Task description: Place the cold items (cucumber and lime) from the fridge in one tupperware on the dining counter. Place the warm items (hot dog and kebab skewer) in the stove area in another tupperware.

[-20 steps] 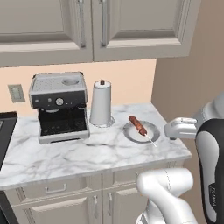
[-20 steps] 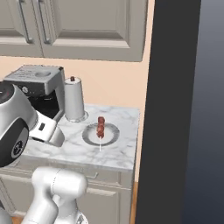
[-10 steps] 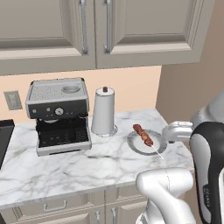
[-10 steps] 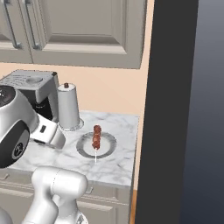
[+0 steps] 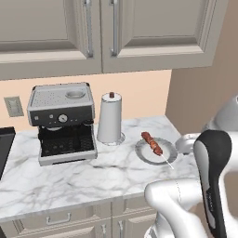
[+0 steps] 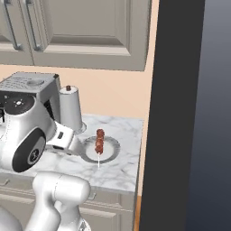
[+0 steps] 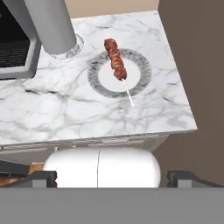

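Just one kebab skewer (image 7: 115,59) lies on one plate (image 7: 141,80).

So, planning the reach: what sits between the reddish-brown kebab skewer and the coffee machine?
The grey paper towel roll on its round base stands between the reddish-brown kebab skewer and the steel coffee machine, seen in the left base view.

Your robot arm (image 5: 186,204) was white, round and smooth, like fat shiny tubes joined together. One big joint (image 5: 213,172) wore a black band, and another (image 6: 28,151) had a dark cap with tiny white marks. Its two finger tips (image 7: 39,178) were small, dark and blocky.
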